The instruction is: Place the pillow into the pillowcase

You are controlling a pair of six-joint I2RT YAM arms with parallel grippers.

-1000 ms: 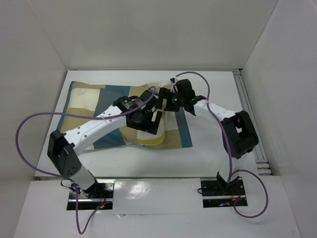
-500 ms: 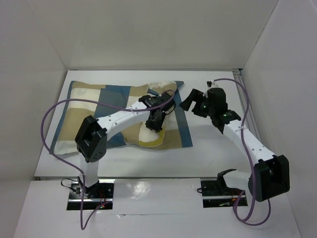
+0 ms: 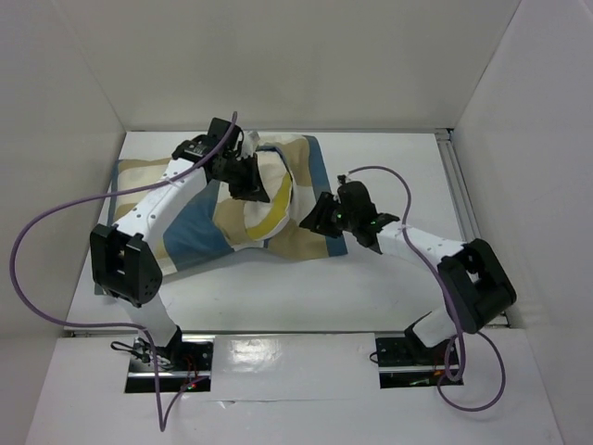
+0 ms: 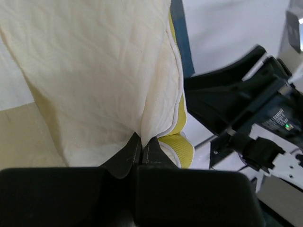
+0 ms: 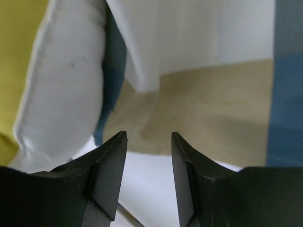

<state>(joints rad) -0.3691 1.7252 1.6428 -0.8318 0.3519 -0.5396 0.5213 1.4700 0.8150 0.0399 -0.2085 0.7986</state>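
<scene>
1. The left gripper (image 4: 142, 144) is pinched tight on a fold of the pillow (image 4: 94, 71), near its bright yellow edge.
2. The cream pillow is bunched up at the far middle of the table (image 3: 389, 167), resting on the checked pillowcase (image 3: 195, 232).
3. I cannot tell how much of the pillow sits inside the case.
4. The pillowcase lies spread over the left and middle of the table, blue and tan squares upward.
5. The right gripper (image 5: 147, 139) hangs low at the pillowcase's right end, just beside the pillow. Its jaws are apart with nothing between them.
</scene>
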